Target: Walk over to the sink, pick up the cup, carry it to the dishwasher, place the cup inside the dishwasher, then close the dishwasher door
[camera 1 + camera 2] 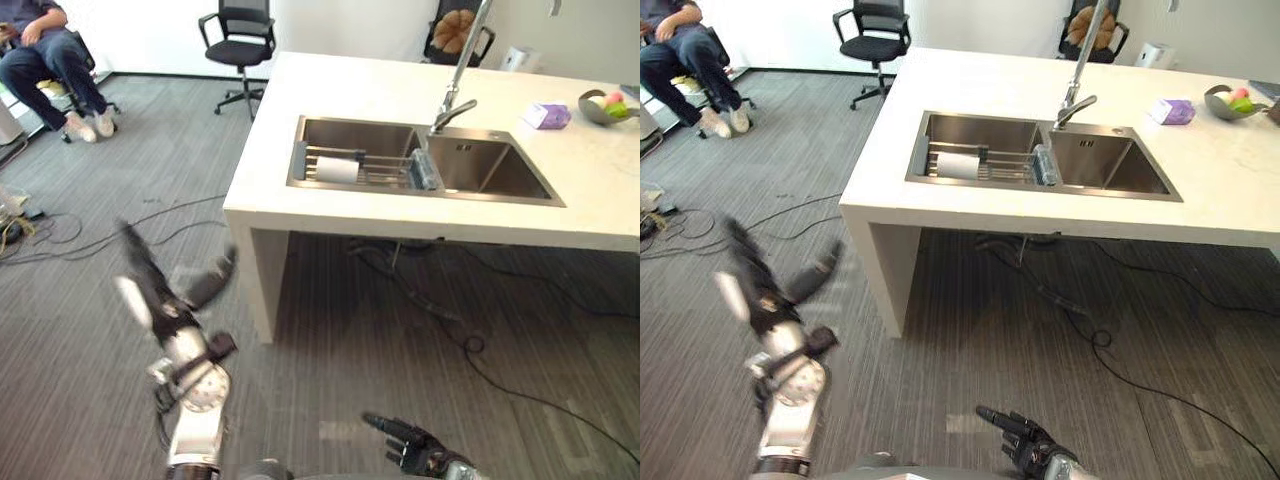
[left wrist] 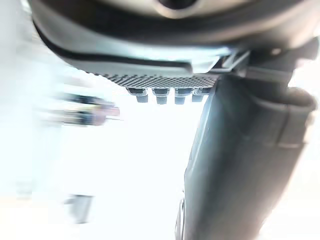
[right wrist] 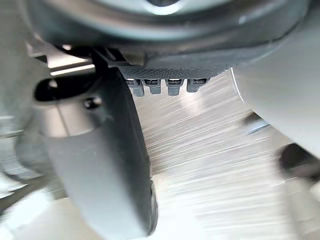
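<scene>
Across the grey carpet floor (image 1: pixel 420 330) of an office room stands a white counter (image 1: pixel 350 100) with a steel double sink (image 1: pixel 500 175).
Beyond it are a black office chair (image 1: pixel 240 45) and a seated person (image 1: pixel 50 60). The left hand (image 1: pixel 160 300) is up over the carpet short of the counter's corner, fingers straight, thumb spread, holding nothing. The right hand (image 1: pixel 415 445) sits low, fingers relaxed, also empty. The white cup (image 1: pixel 337 168) lies on its side on the rack (image 1: pixel 385 165) in the sink's left basin, well apart from both hands.

I see the sink (image 1: pixel 490 172) set in the counter (image 1: pixel 380 85) ahead, the cup (image 1: pixel 337 169) in its left basin, a chair (image 1: pixel 240 45) far behind.
</scene>
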{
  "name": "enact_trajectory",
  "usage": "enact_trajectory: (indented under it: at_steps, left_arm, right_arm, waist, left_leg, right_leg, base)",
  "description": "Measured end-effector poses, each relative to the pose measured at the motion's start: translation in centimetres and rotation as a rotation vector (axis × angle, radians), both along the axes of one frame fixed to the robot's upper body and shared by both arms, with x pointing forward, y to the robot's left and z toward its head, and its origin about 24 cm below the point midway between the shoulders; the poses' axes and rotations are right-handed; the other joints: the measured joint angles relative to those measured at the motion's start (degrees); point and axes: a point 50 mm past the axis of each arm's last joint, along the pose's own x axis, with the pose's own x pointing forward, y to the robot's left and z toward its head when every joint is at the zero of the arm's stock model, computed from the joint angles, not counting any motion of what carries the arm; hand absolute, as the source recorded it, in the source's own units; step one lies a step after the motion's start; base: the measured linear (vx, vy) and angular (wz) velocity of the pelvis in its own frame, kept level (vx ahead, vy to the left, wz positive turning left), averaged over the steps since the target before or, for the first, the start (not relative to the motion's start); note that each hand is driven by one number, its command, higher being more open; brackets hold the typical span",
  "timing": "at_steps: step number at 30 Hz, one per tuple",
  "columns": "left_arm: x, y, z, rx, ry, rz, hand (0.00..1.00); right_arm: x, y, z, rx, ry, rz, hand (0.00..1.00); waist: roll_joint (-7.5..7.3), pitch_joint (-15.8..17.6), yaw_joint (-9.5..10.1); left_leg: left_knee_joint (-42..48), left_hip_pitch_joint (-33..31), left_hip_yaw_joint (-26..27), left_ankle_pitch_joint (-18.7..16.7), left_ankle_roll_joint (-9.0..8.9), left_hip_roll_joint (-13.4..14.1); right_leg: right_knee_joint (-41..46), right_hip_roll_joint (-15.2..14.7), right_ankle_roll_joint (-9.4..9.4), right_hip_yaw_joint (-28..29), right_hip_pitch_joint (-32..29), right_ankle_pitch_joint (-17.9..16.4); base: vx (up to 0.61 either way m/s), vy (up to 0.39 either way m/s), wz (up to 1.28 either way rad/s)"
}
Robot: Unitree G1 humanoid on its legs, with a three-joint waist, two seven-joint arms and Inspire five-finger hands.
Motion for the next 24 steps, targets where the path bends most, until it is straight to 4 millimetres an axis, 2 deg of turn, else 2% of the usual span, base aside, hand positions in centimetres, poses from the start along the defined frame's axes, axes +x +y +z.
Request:
enact_trajectory:
  at_steps: [1,2,3,5,6,7,8,9,10,13,15,17,18,19,20,21,22,24]
  left_arm:
    - [0.0,-1.0,1.8,0.048,-0.107,-0.037,1.00]
    - [-0.1,-2.1,3.3,0.087,-0.198,-0.088,1.00]
    - [-0.1,-2.6,3.9,0.104,-0.235,-0.115,1.00]
    - [-0.3,-3.6,5.0,0.137,-0.292,-0.193,1.00]
    - [-0.4,-3.6,5.1,0.143,-0.295,-0.205,1.00]
    - [-0.4,-3.9,5.2,0.149,-0.295,-0.226,1.00]
    - [-0.4,-4.3,4.9,0.150,-0.283,-0.246,1.00]
    - [-0.5,-4.5,4.5,0.135,-0.261,-0.248,1.00]
    - [-0.5,-5.4,4.3,0.137,-0.237,-0.275,1.00]
    - [-0.2,-7.2,4.5,0.232,-0.216,-0.395,1.00]
    - [-0.1,-7.9,4.5,0.280,-0.181,-0.462,1.00]
    - [0.1,-8.1,4.1,0.319,-0.129,-0.486,1.00]
    - [0.1,-8.2,3.8,0.351,-0.095,-0.483,1.00]
    - [0.2,-8.4,3.5,0.402,-0.059,-0.460,1.00]
    - [0.2,-8.4,3.3,0.421,-0.039,-0.447,1.00]
    - [0.1,-8.2,2.6,0.445,0.008,-0.428,1.00]
    - [0.0,-8.2,2.0,0.463,0.053,-0.419,1.00]
    - [0.0,-8.3,1.5,0.509,0.097,-0.424,1.00]
  right_arm:
    - [0.4,-0.1,0.2,-0.010,-0.027,-0.001,1.00]
    - [0.7,-0.2,0.4,-0.015,-0.051,-0.004,1.00]
    - [0.8,-0.2,0.4,-0.015,-0.059,-0.007,1.00]
    - [0.8,-0.3,0.4,-0.008,-0.071,-0.033,1.00]
    - [0.8,-0.2,0.4,-0.006,-0.071,-0.033,1.00]
    - [0.7,0.0,0.4,-0.002,-0.070,-0.028,1.00]
    - [0.8,0.0,0.3,-0.003,-0.072,-0.009,1.00]
    - [1.0,-0.4,0.4,-0.020,-0.074,0.009,1.00]
    - [1.1,-0.9,0.5,-0.038,-0.075,0.032,1.00]
    - [1.5,-0.6,0.6,-0.027,-0.085,0.053,1.00]
    - [1.5,-0.5,0.5,-0.028,-0.076,0.067,1.00]
    - [1.3,-0.4,0.4,-0.019,-0.058,0.076,1.00]
    - [1.1,-0.3,0.3,-0.014,-0.047,0.094,1.00]
    - [0.9,-0.3,0.2,-0.007,-0.034,0.113,1.00]
    - [0.8,-0.4,0.2,-0.006,-0.023,0.120,1.00]
    - [0.4,-0.4,0.0,-0.012,0.000,0.143,1.00]
    - [0.0,-0.5,-0.1,-0.015,0.016,0.151,1.00]
    - [-0.4,-0.6,-0.2,-0.016,0.038,0.153,1.00]
  waist:
    - [0.71,-0.3,-0.26]
    - [0.88,-0.4,-0.40]
    - [0.85,-0.4,-0.43]
    - [0.90,-0.4,-1.08]
    - [0.89,-0.4,-1.27]
    - [0.76,-0.4,-1.62]
    - [1.57,-0.3,-1.50]
    - [3.71,-0.4,-1.58]
    - [5.84,-0.6,-1.58]
    - [6.19,-0.5,-2.23]
    - [6.63,-0.8,-2.19]
    - [6.71,-1.2,-2.14]
    - [6.95,-1.3,-2.10]
    - [7.29,-1.2,-1.89]
    - [7.70,-1.0,-1.63]
    - [8.26,-0.6,-1.38]
    - [8.42,-0.4,-1.13]
    - [8.40,-0.3,-1.00]
  left_leg:
    - [-1.6,2.9,-0.6,-0.2,-0.63,1.2]
    - [-3.0,4.8,-1.5,-0.4,-1.68,2.2]
    - [-3.5,5.6,-2.2,-0.5,-2.20,2.6]
    - [-4.2,7.7,-4.4,-1.5,-4.52,3.9]
    - [-4.0,8.1,-4.9,-1.9,-5.23,4.2]
    - [-3.4,8.6,-6.2,-3.2,-7.11,4.7]
    - [-1.8,9.2,-7.2,-5.2,-9.30,6.0]
    - [-1.1,9.1,-7.0,-5.2,-9.56,8.0]
    - [-0.6,9.1,-6.8,-4.4,-10.00,10.1]
    - [-0.9,10.5,-6.9,-1.2,-10.33,12.0]
    - [-0.2,10.9,-7.0,0.3,-10.57,13.2]
    - [3.5,9.3,-8.4,2.3,-10.06,14.4]
    - [9.7,6.0,-10.7,3.8,-9.86,15.6]
    - [19.0,1.3,-12.8,7.1,-9.09,17.1]
    - [23.9,-1.1,-13.1,9.9,-7.87,18.3]
    - [33.2,-5.7,-13.8,17.3,-5.92,20.5]
    - [40.4,-9.5,-14.2,13.7,-6.44,20.3]
    - [41.6,-12.5,-13.2,6.3,-6.18,17.7]
  right_leg:
    - [-0.9,0.3,-1.70,-3.2,-3.2,-3.3]
    - [-6.2,0.1,-2.01,-6.4,-5.7,-6.0]
    - [-10.4,0.0,-1.80,-7.9,-6.2,-6.7]
    - [-28.9,-0.5,-2.04,-11.9,-6.5,-6.7]
    - [-33.4,-0.4,-2.09,-11.8,-6.2,-6.3]
    - [-42.2,-0.2,-3.01,-10.7,-5.0,-3.0]
    - [-46.6,1.7,-1.72,-9.0,-3.5,0.8]
    - [-46.8,3.6,-2.07,-9.3,-2.8,0.7]
    - [-46.8,5.8,-3.11,-9.8,-2.6,-0.8]
    - [-43.6,7.6,-4.61,-10.1,-3.1,-5.3]
    - [-43.2,9.1,-4.90,-10.4,-2.8,-7.4]
    - [-44.3,10.3,-5.79,-10.8,-1.9,-8.3]
    - [-46.3,11.5,-5.86,-11.6,-0.6,-8.2]
    - [-48.5,12.9,-5.93,-12.3,1.5,-8.2]
    - [-49.9,14.0,-6.02,-12.5,2.8,-8.2]
    - [-53.3,16.0,-7.10,-12.2,6.5,-8.0]
    - [-55.2,16.8,-8.45,-11.9,9.1,-7.5]
    - [-56.9,16.9,-8.98,-11.5,11.3,-7.5]
  base:
    - [0.25,-0.010,0.40]
    - [0.31,-0.065,0.46]
    - [0.27,-0.104,0.56]
    - [0.33,-0.264,0.55]
    - [0.40,-0.385,0.49]
    - [0.38,-0.368,0.38]
    - [0.39,-0.356,0.22]
    - [0.36,-0.313,-0.06]
    - [0.31,-0.278,-0.21]
    - [0.24,-0.254,-0.15]
    - [0.19,-0.266,-0.17]
    - [0.15,-0.244,-0.10]
    - [0.14,-0.186,0.02]
    - [0.11,-0.142,0.02]
    - [0.19,-0.190,-0.09]
    - [0.18,-0.102,-0.20]
    - [0.18,-0.102,-0.20]
    - [0.17,-0.020,-0.21]
